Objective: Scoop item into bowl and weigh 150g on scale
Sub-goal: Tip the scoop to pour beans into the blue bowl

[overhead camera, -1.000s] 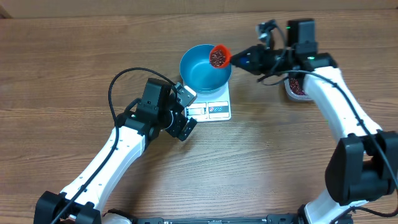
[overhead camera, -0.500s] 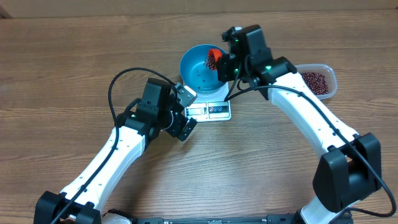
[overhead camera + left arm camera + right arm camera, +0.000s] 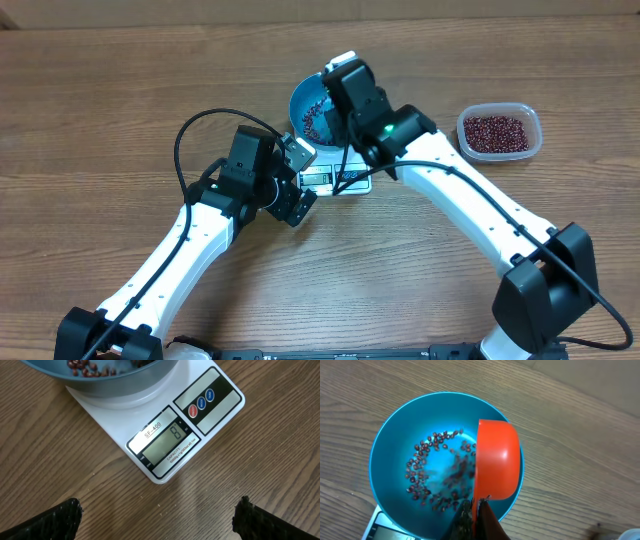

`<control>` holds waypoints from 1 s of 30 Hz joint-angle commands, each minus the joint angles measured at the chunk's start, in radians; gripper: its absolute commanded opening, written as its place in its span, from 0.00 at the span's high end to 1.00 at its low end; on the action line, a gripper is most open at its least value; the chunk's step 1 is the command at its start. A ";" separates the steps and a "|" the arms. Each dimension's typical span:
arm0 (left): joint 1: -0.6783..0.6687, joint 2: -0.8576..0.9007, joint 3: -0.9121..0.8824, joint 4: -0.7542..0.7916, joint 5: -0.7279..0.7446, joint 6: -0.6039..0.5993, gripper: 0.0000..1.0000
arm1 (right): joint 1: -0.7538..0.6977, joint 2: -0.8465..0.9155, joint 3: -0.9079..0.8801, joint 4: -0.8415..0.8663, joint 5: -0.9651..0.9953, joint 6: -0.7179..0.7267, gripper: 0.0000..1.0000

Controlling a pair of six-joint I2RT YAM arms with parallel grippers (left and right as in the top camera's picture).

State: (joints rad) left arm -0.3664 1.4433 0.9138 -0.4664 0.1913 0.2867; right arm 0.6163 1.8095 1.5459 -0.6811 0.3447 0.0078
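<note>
Tipped orange scoop [image 3: 498, 460] in right tool [image 3: 474, 514], over bowl [image 3: 390, 442], beans [image 3: 422, 467] seemingly falling

The light is bright and even in all three views, with no dark corners. From above, the arms drop only soft, pale shadows on the wooden table [image 3: 100, 100]. In the left wrist view the white scale [image 3: 130, 420] looks sharp and its print is easy to read, but the black fingertips [image 3: 55, 525] at the bottom corners are fuzzy. In the right wrist view the blue bowl [image 3: 395, 435] has a soft shiny patch inside. Some beans [image 3: 457, 472] beside the orange scoop [image 3: 497, 460] are smeared — the others look sharp.
</note>
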 commanded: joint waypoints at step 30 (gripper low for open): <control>0.000 0.008 -0.010 0.003 0.011 -0.006 0.00 | -0.452 -0.261 0.033 -0.137 -0.624 0.071 0.96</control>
State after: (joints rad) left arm -0.3664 1.4433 0.9138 -0.4664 0.1913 0.2867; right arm 0.2497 1.5875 1.5505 -0.8009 -0.1310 0.0647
